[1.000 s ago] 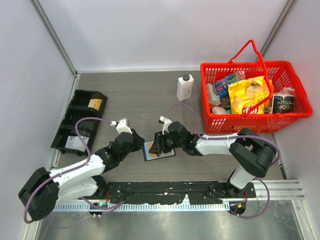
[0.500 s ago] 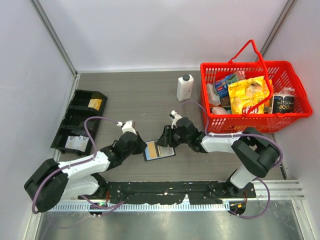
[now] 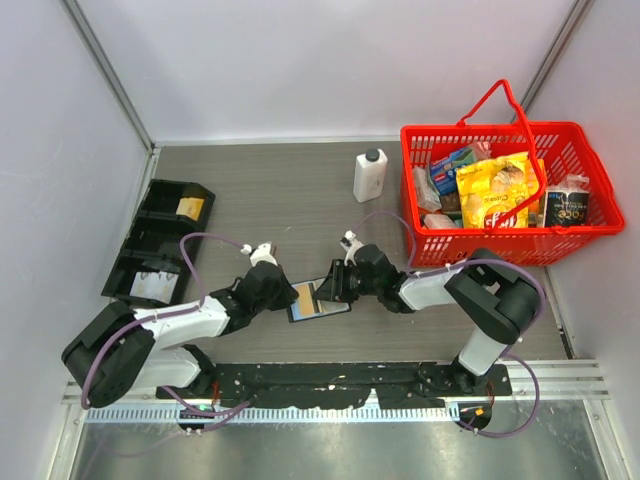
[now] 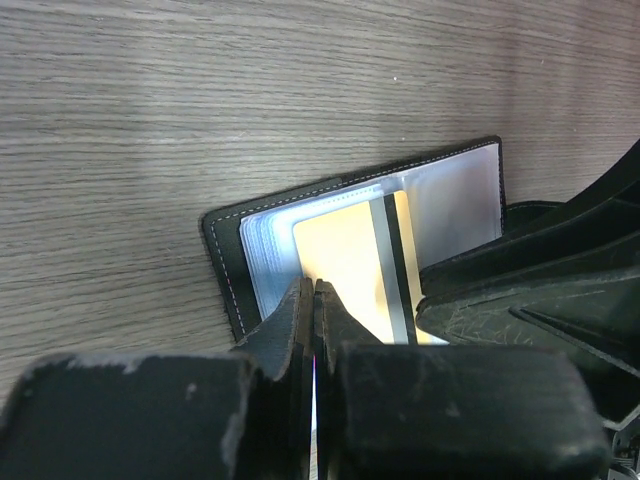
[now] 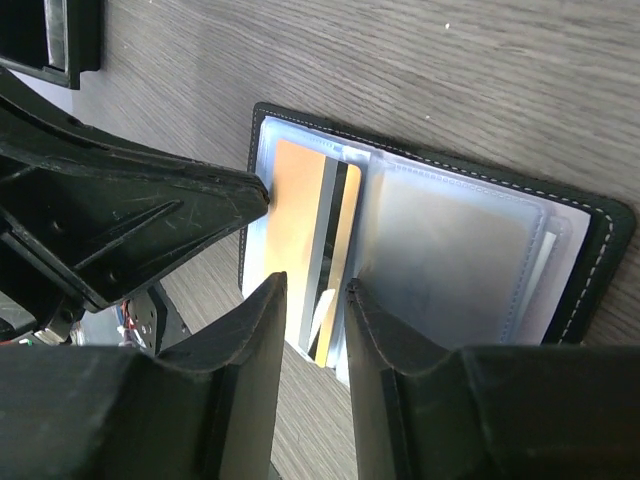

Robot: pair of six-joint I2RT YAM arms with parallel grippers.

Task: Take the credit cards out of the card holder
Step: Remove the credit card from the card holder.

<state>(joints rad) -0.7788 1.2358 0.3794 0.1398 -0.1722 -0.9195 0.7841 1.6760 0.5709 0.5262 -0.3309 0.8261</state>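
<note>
The black card holder (image 3: 334,306) lies open on the table between both arms, with clear pockets inside (image 5: 450,250). A yellowish-orange credit card (image 4: 345,260) with a dark stripe sticks partly out of one pocket (image 5: 300,220). My left gripper (image 4: 315,288) is shut, its tips meeting at that card's near edge (image 3: 291,297). No card shows between its jaws. My right gripper (image 5: 315,290) hangs over the holder's middle (image 3: 328,290), jaws a little apart. The card's striped end shows below the gap, with neither finger touching it. Any other credit cards are hidden.
A red basket (image 3: 480,245) full of groceries stands at the back right. A white bottle (image 3: 369,176) is left of it. A black compartment tray (image 3: 160,240) sits by the left wall.
My left gripper has reached right to the holder and closed its jaws. My right gripper has narrowed and settled lower over the holder. The orange card now shows out of the pocket.
</note>
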